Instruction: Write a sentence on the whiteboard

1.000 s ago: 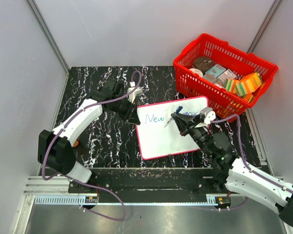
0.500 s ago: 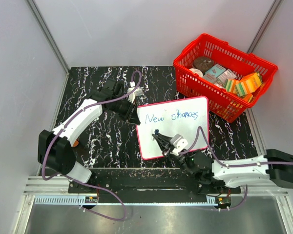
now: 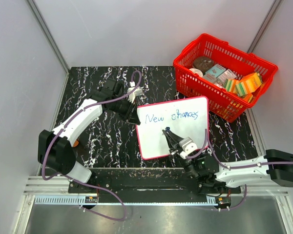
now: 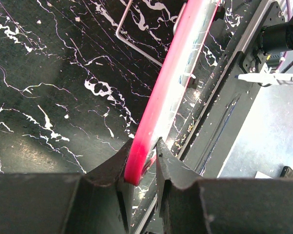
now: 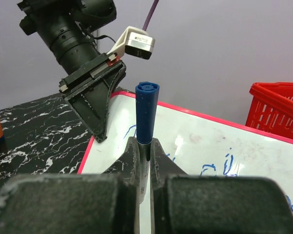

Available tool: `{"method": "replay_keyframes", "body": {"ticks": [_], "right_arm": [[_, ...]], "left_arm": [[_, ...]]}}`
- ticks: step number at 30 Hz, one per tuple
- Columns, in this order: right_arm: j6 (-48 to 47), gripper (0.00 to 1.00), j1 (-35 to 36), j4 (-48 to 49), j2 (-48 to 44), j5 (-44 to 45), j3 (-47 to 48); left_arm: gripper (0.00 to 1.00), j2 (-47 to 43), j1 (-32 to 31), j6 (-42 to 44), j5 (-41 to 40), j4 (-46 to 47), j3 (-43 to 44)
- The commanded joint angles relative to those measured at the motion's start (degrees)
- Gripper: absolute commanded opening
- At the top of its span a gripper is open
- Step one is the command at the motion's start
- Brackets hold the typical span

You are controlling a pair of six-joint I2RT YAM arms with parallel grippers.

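While I am watching from overhead, the right gripper [image 3: 169, 134] is squeezing its jaws tight on a blue marker [image 5: 147, 109], with the barrel standing up between the two fingers and its blunt end pointing at the wrist camera. It is hovering over the middle of the whiteboard [image 3: 154, 141], just near of the writing. The fingers are hiding the tip, but it is not touching the surface.

The left gripper [image 3: 133, 116] is pinching the board's red rim at its far left corner, jaws narrowed on the thin edge.

The whiteboard is standing tilted up in the middle of the black marbled table [image 3: 102, 146], turned a little askew, its far right corner just beside the red basket [image 3: 205, 92]. The sentence [image 3: 171, 116] is running along the far edge in thin blue script, reading "New chances", and the white surface near of it is showing blank.
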Motion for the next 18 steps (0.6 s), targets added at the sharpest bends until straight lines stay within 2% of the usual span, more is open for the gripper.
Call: {"method": "replay_keyframes", "body": {"ticks": [1, 8, 14, 18], "right_arm": [[-2.5, 0.0, 0.5, 13.8, -2.9, 2.4, -1.0], [-6.6, 0.0, 0.4, 13.0, -9.6, 4.9, -1.9], [-5.4, 0.0, 0.4, 7.5, -17.1, 5.0, -3.6], [-4.3, 0.0, 0.4, 4.9, -18.8, 5.1, -4.1]], "left_arm": [[0.0, 0.1, 0.1, 2.8, -6.2, 5.3, 0.2], [0.0, 4.5, -0.4, 0.9, -4.7, 5.9, 2.0], [0.0, 7.0, -1.4, -0.5, -5.9, 7.2, 2.6], [0.0, 8.1, -1.9, -1.2, -6.0, 7.3, 3.7]]}}
